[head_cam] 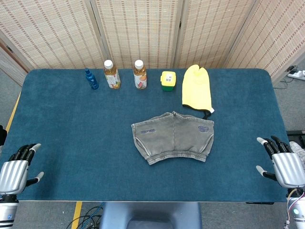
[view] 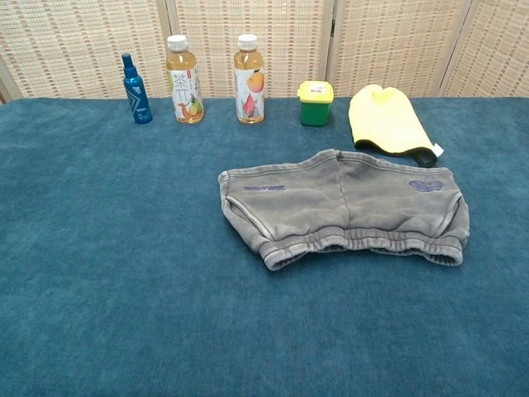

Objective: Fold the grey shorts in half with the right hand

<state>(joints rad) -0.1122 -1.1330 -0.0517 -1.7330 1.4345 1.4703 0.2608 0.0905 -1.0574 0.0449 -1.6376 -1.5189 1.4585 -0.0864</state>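
The grey cotton shorts (head_cam: 173,137) are lying flat and fully spread on the dark blue felt-covered table (head_cam: 71,124), waistband towards the robot and leg openings towards the back, which is probably how they are meant to be lying for a fold not yet begun; judging by that, the task is sitting at its very start. The right metal-and-black robot hand (head_cam: 282,162) is hovering at the table's edge, well to the right of the shorts and a little nearer the robot, fingers apart and holding nothing, seemingly parked in a ready pose. The left robot hand (head_cam: 18,168) is waiting well to the left of the shorts in the same way, fingers spread and empty; neither hand is showing in the chest view. Beyond the shorts a row of things is standing clear of the working area, likely as clutter to be left alone: one small blue spray bottle (head_cam: 91,79), two tea bottles with white caps (head_cam: 112,74), one little green tub with a yellow lid (head_cam: 167,80), and one yellow cloth mitt (head_cam: 197,92) lying just behind the shorts' right side, close to them but apparently not touching. Behind the table woven reed screens (head_cam: 143,28) are standing.
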